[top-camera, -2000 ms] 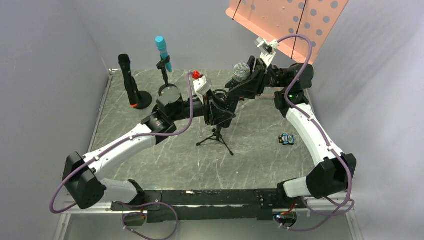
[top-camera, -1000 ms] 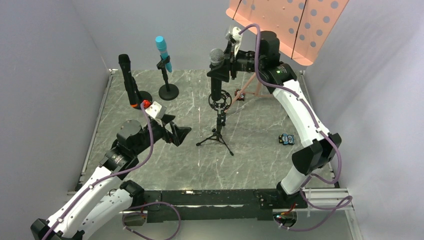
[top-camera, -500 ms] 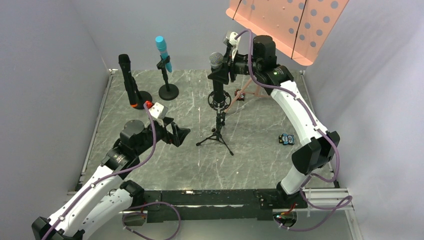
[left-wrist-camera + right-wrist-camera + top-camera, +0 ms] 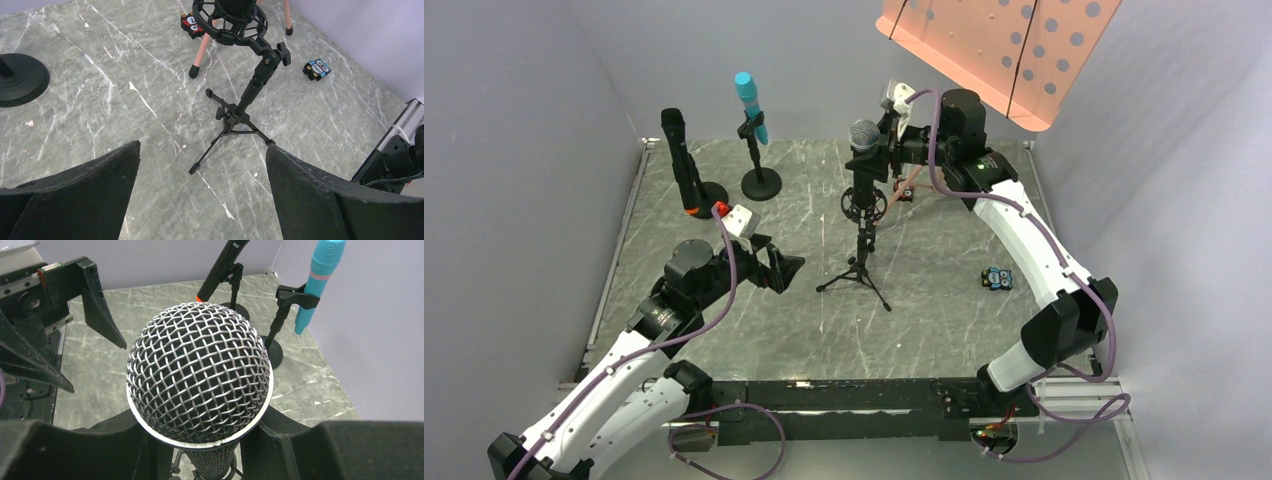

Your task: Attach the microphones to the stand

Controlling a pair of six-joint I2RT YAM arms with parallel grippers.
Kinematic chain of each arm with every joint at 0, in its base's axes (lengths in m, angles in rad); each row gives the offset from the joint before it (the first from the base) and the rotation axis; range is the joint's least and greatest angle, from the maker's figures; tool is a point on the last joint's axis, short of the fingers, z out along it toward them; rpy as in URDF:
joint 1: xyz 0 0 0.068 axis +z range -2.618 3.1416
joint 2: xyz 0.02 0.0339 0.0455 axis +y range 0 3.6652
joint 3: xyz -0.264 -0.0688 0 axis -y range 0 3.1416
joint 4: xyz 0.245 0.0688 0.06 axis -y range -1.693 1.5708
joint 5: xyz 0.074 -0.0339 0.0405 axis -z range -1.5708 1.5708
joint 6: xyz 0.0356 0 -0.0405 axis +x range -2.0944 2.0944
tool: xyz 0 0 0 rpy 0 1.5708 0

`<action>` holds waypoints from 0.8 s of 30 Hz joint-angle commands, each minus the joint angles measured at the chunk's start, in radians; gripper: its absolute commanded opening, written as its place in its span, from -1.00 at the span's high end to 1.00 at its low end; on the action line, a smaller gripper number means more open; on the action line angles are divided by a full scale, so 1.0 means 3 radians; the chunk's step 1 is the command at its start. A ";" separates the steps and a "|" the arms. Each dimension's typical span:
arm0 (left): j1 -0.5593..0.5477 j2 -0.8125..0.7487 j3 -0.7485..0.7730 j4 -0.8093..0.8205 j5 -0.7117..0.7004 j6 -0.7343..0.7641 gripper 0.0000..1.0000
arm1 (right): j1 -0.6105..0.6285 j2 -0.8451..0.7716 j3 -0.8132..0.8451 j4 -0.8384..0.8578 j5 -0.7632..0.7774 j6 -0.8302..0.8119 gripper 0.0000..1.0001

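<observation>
Over the tripod stand (image 4: 860, 262) on the surface (image 4: 944, 300): mesh-head mic (image 4: 199, 380) upright, long axis vertical, tail apparently in the shock mount ring (image 4: 230, 25). Grasping its neck: right hand (image 4: 876, 158). Released, jaws wide, well apart near-left: left hand (image 4: 779, 270).

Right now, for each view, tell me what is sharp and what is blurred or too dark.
Top external: evenly lit, all sharp, shadows faint. Left wrist: tripod stand crisp, left fingers near-black, soft-edged. Right wrist: mesh-headed microphone sharp and fills the frame, right fingers below it dark and blurred.
</observation>
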 commanded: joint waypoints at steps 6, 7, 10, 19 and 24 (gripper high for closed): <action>0.0015 0.0069 0.0075 0.0196 0.0096 -0.0111 -0.99 | -0.0085 -0.0188 -0.0498 0.0162 -0.0298 -0.0033 0.98; 0.0013 0.0079 0.0077 0.0201 0.0106 -0.0116 -0.99 | -0.0093 -0.0207 -0.0519 0.0197 -0.0184 0.0032 0.98; 0.0016 0.0123 0.0085 0.0224 0.0131 -0.0128 -0.99 | -0.0107 -0.0260 -0.0589 0.0339 0.0398 0.0363 0.98; 0.0013 0.0206 0.0100 0.0262 0.0196 -0.0168 -0.99 | -0.0137 -0.0369 -0.1423 0.1247 0.0067 0.1004 0.92; 0.0016 0.0185 0.0071 0.0245 0.0191 -0.0169 -0.99 | -0.0132 -0.0333 -0.1655 0.1226 0.0063 0.0812 0.92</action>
